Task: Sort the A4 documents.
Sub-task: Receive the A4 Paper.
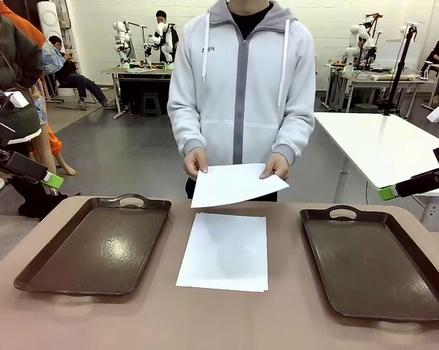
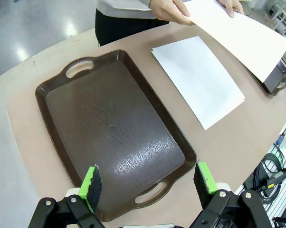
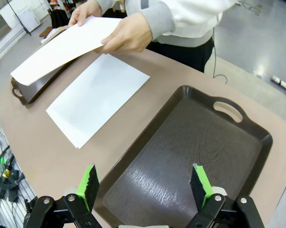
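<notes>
A small stack of white A4 documents (image 1: 225, 251) lies flat on the table between two brown trays; it also shows in the left wrist view (image 2: 198, 78) and the right wrist view (image 3: 98, 97). The person across the table holds another sheet (image 1: 234, 184) in both hands just above the stack's far end. My left gripper (image 2: 148, 183) hangs open and empty over the near end of the left tray (image 2: 115, 125). My right gripper (image 3: 145, 186) hangs open and empty over the right tray (image 3: 190, 156).
The left tray (image 1: 95, 244) and right tray (image 1: 373, 262) are both empty, handles toward the person. My arms sit high at the picture's edges, left fingertip (image 1: 53, 182) and right fingertip (image 1: 389, 192). A white table (image 1: 387, 146) stands behind at right.
</notes>
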Motion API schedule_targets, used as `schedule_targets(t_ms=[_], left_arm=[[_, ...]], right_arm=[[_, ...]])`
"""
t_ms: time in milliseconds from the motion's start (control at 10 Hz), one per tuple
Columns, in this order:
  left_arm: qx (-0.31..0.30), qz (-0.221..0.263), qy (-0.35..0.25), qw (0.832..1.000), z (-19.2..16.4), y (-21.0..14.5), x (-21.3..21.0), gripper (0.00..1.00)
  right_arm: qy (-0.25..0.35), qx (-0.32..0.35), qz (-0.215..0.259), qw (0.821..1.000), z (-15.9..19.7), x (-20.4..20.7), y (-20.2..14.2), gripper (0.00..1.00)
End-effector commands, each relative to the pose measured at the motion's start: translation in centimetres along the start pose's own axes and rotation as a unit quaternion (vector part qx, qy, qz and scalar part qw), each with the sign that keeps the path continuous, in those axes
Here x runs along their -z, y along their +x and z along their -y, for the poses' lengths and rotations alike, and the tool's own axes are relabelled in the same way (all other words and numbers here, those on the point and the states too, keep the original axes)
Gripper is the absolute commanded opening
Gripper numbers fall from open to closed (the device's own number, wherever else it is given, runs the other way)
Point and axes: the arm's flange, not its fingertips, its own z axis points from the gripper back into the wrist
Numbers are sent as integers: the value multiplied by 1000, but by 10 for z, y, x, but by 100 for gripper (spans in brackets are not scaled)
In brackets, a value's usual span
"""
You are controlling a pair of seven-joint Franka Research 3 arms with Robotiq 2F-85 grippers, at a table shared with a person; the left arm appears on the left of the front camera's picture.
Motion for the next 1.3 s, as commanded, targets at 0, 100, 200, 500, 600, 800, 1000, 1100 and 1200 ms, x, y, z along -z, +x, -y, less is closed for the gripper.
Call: schedule_targets(t_ms=[0, 100, 200, 500, 600, 800, 1000, 1100, 1200], left_arm=[[1, 0, -3, 1000, -1, -1, 0, 100], [1, 0, -3, 1000, -1, -1, 0, 100], [1, 0, -3, 1000, -1, -1, 0, 100], [1, 0, -3, 1000, -1, -1, 0, 100], [1, 0, -3, 1000, -1, -1, 0, 100], [1, 0, -3, 1000, -1, -1, 0, 100], [1, 0, -3, 1000, -1, -1, 0, 100], [1, 0, -3, 1000, -1, -1, 0, 100], [1, 0, -3, 1000, -1, -1, 0, 100]], right_arm=[[8, 2, 5, 1000, 0, 0, -1, 100], [8, 2, 5, 1000, 0, 0, -1, 100], [8, 2, 5, 1000, 0, 0, -1, 100], [8, 2, 5, 1000, 0, 0, -1, 100], [8, 2, 5, 1000, 0, 0, -1, 100], [8, 2, 5, 1000, 0, 0, -1, 100], [8, 2, 5, 1000, 0, 0, -1, 100], [8, 2, 5, 1000, 0, 0, -1, 100], [8, 2, 5, 1000, 0, 0, -1, 100]])
